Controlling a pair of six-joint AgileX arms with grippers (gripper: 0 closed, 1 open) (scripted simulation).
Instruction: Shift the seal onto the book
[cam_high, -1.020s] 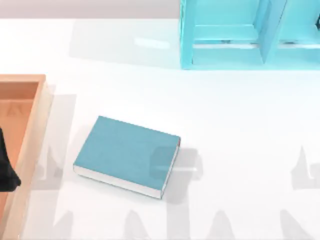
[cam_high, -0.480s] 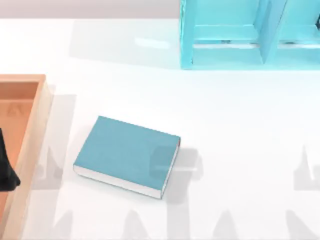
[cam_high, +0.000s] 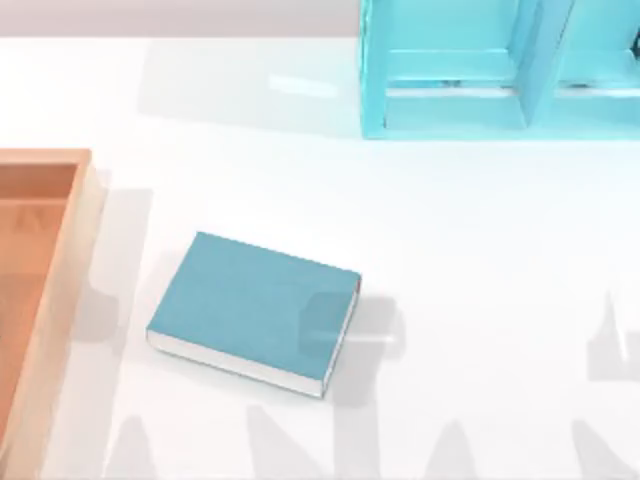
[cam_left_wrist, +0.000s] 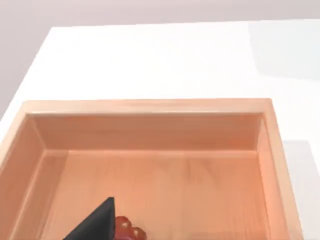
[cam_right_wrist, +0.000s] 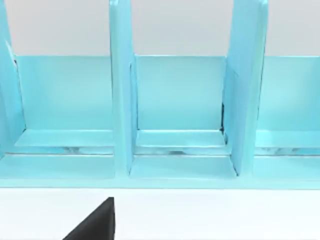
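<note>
The seal (cam_left_wrist: 127, 230) sits on the floor of the wooden tray (cam_left_wrist: 150, 107), with the left gripper's dark fingertip (cam_left_wrist: 95, 222) just beside it; whether that gripper is clenched or released cannot be told. The book (cam_high: 255, 308) lies flat on the white table (cam_high: 480, 250), just right of the tray, well short of the light-blue shelf unit (cam_high: 450, 70), which the right arm's camera faces.
</note>
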